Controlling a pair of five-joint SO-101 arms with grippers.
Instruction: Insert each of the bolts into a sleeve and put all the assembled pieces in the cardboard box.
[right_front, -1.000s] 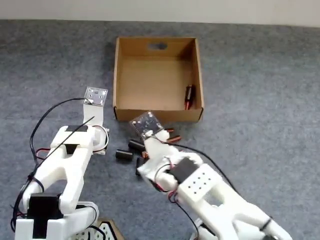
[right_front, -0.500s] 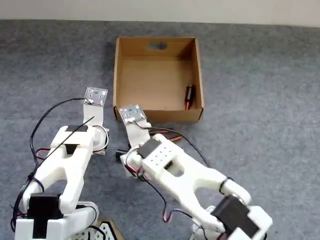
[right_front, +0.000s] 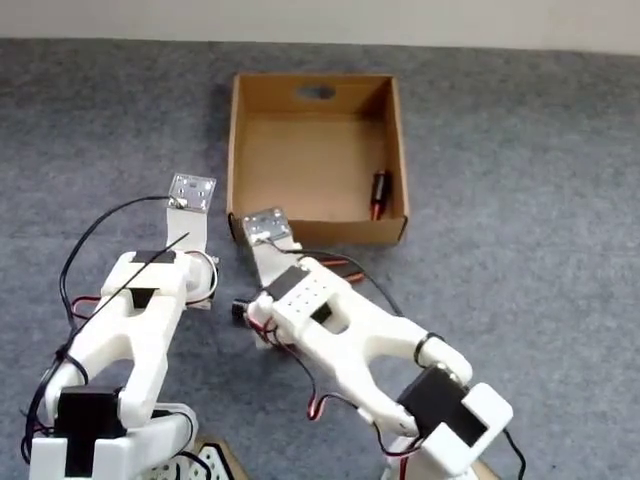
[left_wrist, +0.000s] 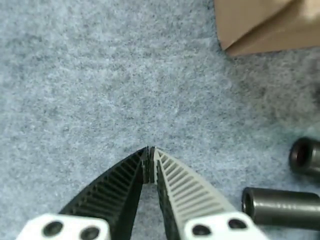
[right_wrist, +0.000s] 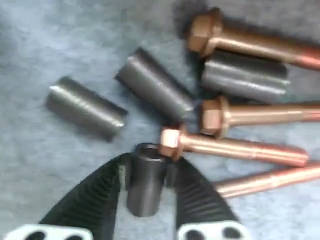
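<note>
The cardboard box (right_front: 316, 231) stands open at the far middle of the grey counter (right_front: 520, 200), which spreads wide on both sides of it. One assembled piece (right_front: 379, 193) lies by its right wall. Just before the front wall, the right gripper (right_wrist: 150, 167) has its fingers narrowed on one sleeve (right_wrist: 145, 187), among three loose sleeves (right_wrist: 86, 107) and four bolts (right_wrist: 235, 147). The left gripper (left_wrist: 150, 152) hangs near the box's corner, fingers pressed together on nothing.
</note>
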